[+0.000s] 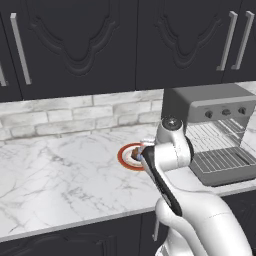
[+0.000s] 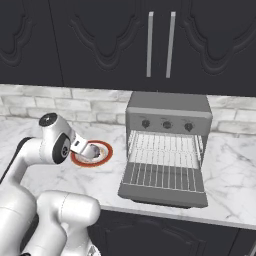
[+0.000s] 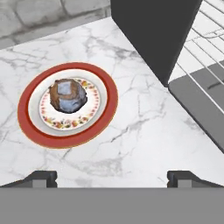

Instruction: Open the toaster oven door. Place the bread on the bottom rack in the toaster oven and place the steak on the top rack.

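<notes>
Gripper [image 3: 112, 177] spread wide, holding nothing; fingertips low in hand view. Bread [image 3: 68, 95] on red-rimmed plate [image 3: 109, 103], left of centre. Left base view: toaster oven [image 1: 210, 106] at right, door [image 1: 225, 172] down. Right base view: racks [image 2: 165, 150] exposed, centre.

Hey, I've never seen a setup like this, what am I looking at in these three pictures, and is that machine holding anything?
This is a computer-rendered kitchen with a white robot arm. Two pictures come from cameras riding on its base, behind it to the left and to the right. The third looks along the hand itself, toward the counter.

On the marble counter stands a grey toaster oven with its door folded down flat and wire racks showing inside. Beside it sits a red-rimmed plate with a round brownish lump, the bread, on it.

The gripper hangs above the counter near the plate, its two dark tips spread wide apart. It holds nothing.
</notes>
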